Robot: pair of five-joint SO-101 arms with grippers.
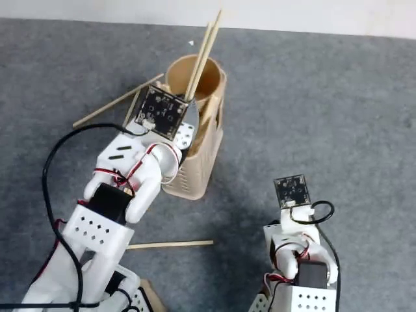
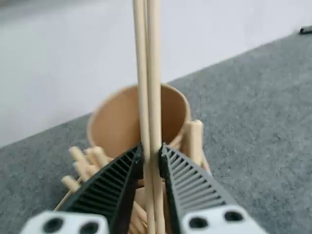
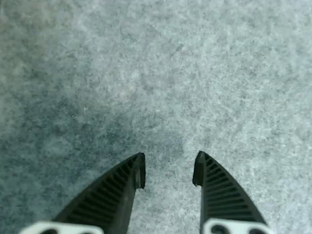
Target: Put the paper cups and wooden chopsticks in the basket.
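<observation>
1. Two wooden chopsticks are clamped side by side in the left gripper, its jaws closed to the pair's width. The long axis is near upright: upper ends rise past the cup, lower ends pass below the jaws.
2. One paper cup stands mouth-up in the basket, just beyond the jaws, with stored chopsticks packed beside it.
3. Judgement: the held pair hangs over the basket, so letting go should drop it beside the cup.
4. Right gripper: jaws parted and holding nothing, above the bare grey mat.
5. Front loose chopstick: flat on the mat between the arm bases, axis crosswise. The free right gripper looks better placed for it.
6. Far loose chopstick: slants outward from the basket on the left arm's side.
</observation>
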